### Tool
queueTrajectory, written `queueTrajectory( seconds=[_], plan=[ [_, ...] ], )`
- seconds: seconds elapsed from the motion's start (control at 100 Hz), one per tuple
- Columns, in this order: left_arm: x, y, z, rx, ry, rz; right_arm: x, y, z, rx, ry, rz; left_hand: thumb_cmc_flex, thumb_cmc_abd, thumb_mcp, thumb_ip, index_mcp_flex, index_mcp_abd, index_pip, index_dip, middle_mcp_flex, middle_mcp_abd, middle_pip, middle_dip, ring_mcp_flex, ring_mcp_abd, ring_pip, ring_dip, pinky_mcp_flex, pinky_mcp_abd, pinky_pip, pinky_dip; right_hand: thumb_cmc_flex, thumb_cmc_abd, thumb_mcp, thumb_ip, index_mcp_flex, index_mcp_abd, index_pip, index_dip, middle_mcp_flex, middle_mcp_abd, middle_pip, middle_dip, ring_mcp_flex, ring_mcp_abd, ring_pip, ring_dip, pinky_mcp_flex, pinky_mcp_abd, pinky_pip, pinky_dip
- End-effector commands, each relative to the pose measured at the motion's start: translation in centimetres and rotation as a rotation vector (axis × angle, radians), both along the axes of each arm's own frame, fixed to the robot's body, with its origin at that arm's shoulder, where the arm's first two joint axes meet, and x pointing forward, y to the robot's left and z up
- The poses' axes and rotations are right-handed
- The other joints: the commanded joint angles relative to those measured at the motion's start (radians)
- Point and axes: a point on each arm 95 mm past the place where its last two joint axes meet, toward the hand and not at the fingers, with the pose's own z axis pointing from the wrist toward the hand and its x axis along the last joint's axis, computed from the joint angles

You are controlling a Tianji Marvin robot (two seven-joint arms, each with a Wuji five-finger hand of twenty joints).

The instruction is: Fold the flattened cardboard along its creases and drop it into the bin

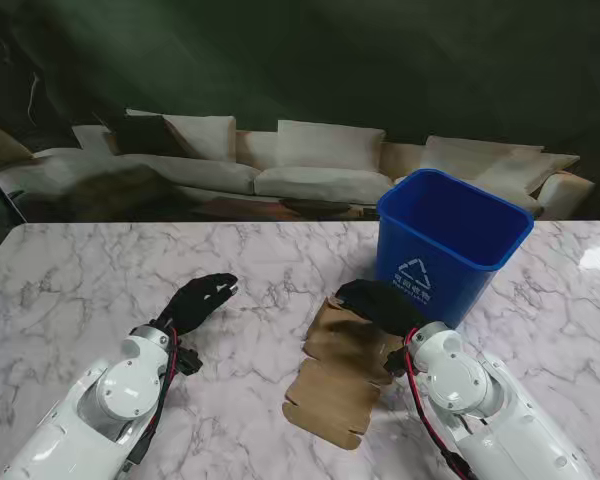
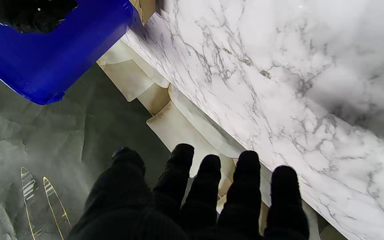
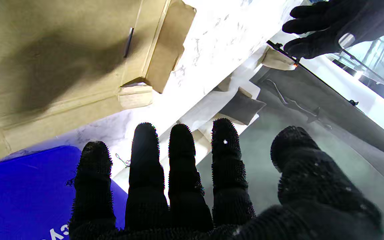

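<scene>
The flat brown cardboard sheet with notched flaps (image 1: 342, 375) lies unfolded on the white marble-patterned table (image 1: 130, 270), toward its near edge and right of centre, its far end just beside the blue plastic recycling bin (image 1: 450, 240) that stands near the far right corner. The black-gloved right hand (image 1: 380, 303) hovers over the sheet's far end with fingers spread, holding nothing; whether it touches the card I cannot tell. The black-gloved left hand (image 1: 202, 298) hangs open and empty, well apart to the left. The sheet looks light and stiff, likely to bend only at its creases, so gripping a flap edge and pressing beside a crease seems best.
</scene>
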Motion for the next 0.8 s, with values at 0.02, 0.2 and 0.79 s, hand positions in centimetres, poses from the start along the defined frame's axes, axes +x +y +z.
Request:
queueTrajectory(
  seconds=[0.02, 0.2, 0.79],
  plan=[
    [-0.1, -0.1, -0.2, -0.003, 0.011, -0.004, 0.0, 0.1, -0.2, -0.002, 0.007, -0.002, -0.015, 0.054, -0.017, -0.011, -0.018, -0.009, -0.011, -0.007, -0.015, 0.004, -0.019, 0.003, -0.012, 0.004, -0.021, -0.003, -0.011, 0.017, -0.025, -0.001, 0.017, 0.037, -0.022, -0.009, 0.014, 0.001, -0.019, 0.016, 0.010, -0.019, -0.011, 0.006, -0.008, -0.019, -0.022, -0.005, -0.018, -0.014, -0.007, 0.005],
    [-0.1, -0.2, -0.2, -0.002, 0.015, -0.009, -0.1, 0.1, -0.2, 0.001, 0.008, 0.000, -0.015, 0.054, -0.016, -0.011, -0.018, -0.011, -0.011, -0.008, -0.016, 0.003, -0.019, 0.004, -0.012, 0.004, -0.021, -0.002, -0.011, 0.017, -0.027, 0.003, 0.018, 0.037, -0.023, -0.009, 0.013, 0.002, -0.020, 0.017, 0.009, -0.019, -0.012, 0.006, -0.007, -0.021, -0.022, -0.005, -0.018, -0.015, -0.008, 0.007],
    [0.3, -0.8, -0.3, -0.009, 0.035, -0.021, -2.1, 2.7, -4.1, -0.104, 0.234, 0.095, -0.015, 0.054, -0.016, -0.011, -0.018, -0.011, -0.011, -0.008, -0.015, 0.005, -0.020, 0.005, -0.013, 0.006, -0.022, -0.002, -0.007, 0.019, -0.048, 0.014, -0.029, 0.054, -0.083, -0.019, -0.170, 0.012, -0.156, -0.081, -0.190, -0.051, -0.222, -0.146, -0.197, -0.044, -0.194, -0.164, -0.099, -0.079, -0.166, -0.105]
  ],
)
